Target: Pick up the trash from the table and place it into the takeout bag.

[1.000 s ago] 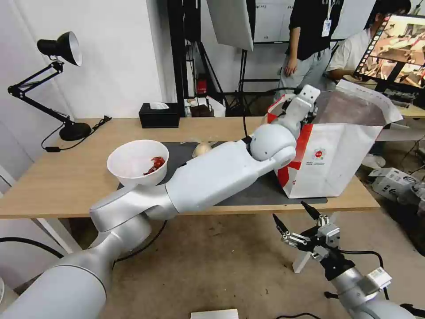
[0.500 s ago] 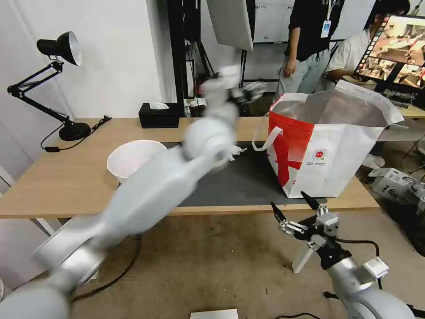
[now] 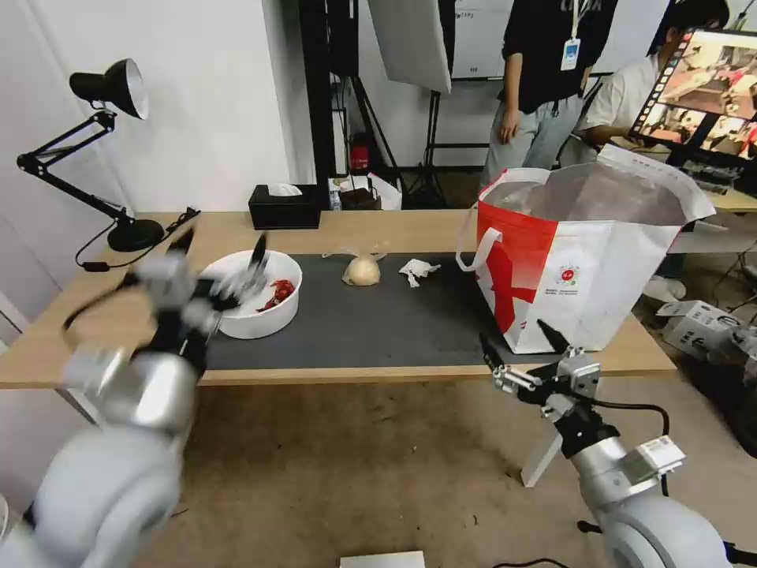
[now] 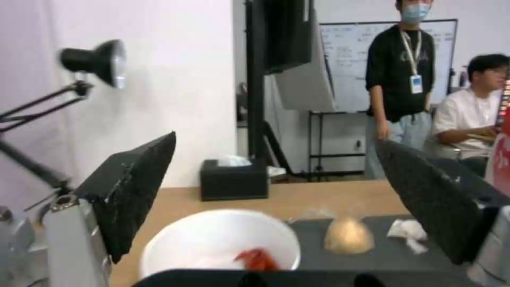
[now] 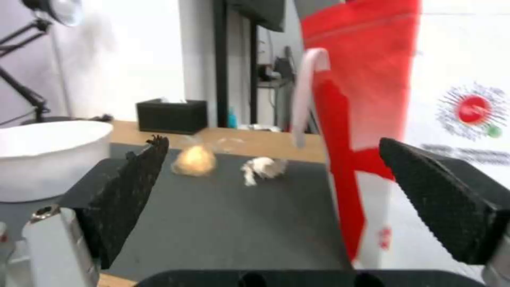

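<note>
On the dark mat (image 3: 378, 323) of the table (image 3: 95, 323), a white bowl (image 3: 252, 304) holds red shell scraps (image 3: 277, 290). My left gripper (image 3: 219, 251) hovers open and empty over the bowl's near-left rim. The left wrist view has the bowl (image 4: 212, 239) just beyond the left gripper (image 4: 276, 141). To the right lie a clear bag with a beige lump (image 3: 362, 270) and a crumpled tissue (image 3: 418, 270). The red-and-white takeout bag (image 3: 591, 260) stands open at the table's right end. My right gripper (image 3: 519, 347) waits open above the front edge, facing the takeout bag (image 5: 366, 99).
A black tissue box (image 3: 284, 207) sits at the table's back edge. A black desk lamp (image 3: 110, 87) stands at the back left, its cord trailing on the wood. Two people and a monitor are behind the table. A white table leg (image 3: 540, 465) is near my right arm.
My left arm has swung away from the takeout bag, leftward across the table, to the bowl. The lump and tissue, hidden behind it before, are now uncovered. The right gripper has risen slightly.
</note>
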